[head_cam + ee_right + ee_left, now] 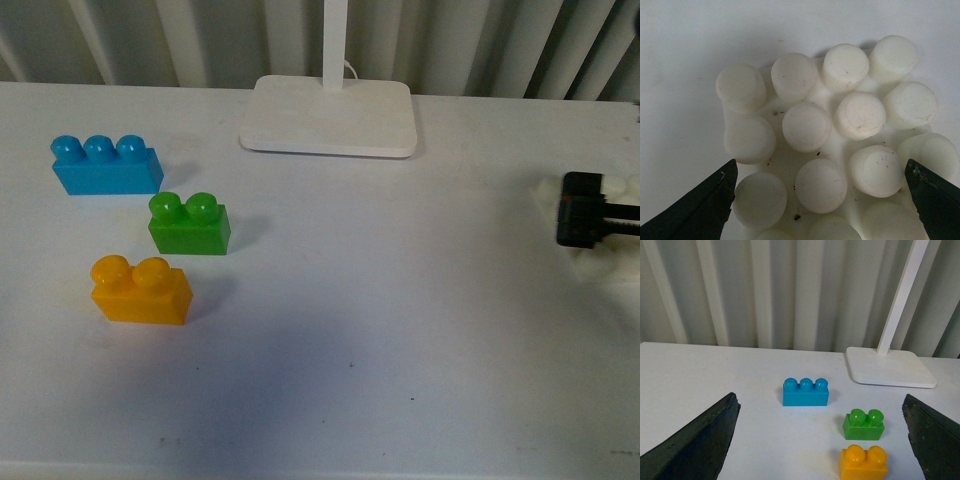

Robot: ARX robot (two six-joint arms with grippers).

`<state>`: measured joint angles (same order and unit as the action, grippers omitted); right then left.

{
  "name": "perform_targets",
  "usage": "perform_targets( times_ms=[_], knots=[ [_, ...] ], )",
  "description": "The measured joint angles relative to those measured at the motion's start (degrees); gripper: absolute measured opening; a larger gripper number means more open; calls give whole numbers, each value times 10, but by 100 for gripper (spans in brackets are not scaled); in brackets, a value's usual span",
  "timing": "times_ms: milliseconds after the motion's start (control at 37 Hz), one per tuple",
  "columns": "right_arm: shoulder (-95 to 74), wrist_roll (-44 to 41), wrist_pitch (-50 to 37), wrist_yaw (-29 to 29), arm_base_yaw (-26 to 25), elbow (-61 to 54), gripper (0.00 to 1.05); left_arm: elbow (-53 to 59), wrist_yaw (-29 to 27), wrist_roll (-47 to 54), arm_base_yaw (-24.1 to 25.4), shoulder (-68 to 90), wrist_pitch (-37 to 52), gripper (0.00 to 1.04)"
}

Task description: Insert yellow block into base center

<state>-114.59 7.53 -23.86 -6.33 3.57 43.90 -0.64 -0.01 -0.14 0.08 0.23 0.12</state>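
The yellow block (141, 290) lies on the white table at the front left, studs up; it also shows in the left wrist view (863, 463). My left gripper (822, 440) is open, out of the front view, with the yellow block between and ahead of its fingers. The white studded base (830, 150) fills the right wrist view; in the front view only its edges (548, 192) show under the right arm at the right edge. My right gripper (822, 200) is open and empty, close above the base, its fingers on either side of the studs.
A green two-stud brick (189, 224) lies just behind the yellow one, and a blue three-stud brick (105, 165) further back left. A white lamp foot with a pole (330, 115) stands at the back centre.
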Motion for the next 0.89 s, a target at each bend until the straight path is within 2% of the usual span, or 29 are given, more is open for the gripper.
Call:
perform_targets(
  times_ms=[135, 378, 568, 730, 892],
  knots=[
    [-12, 47, 4, -5, 56, 12, 96, 0, 0, 0, 0, 0, 0, 98],
    [-40, 119, 28, -56, 161, 54, 96, 0, 0, 0, 0, 0, 0, 98],
    [-52, 183, 49, -56, 241, 82, 96, 0, 0, 0, 0, 0, 0, 98],
    [-59, 203, 81, -62, 292, 109, 96, 0, 0, 0, 0, 0, 0, 98],
    [-70, 228, 106, -75, 319, 137, 96, 0, 0, 0, 0, 0, 0, 98]
  ],
)
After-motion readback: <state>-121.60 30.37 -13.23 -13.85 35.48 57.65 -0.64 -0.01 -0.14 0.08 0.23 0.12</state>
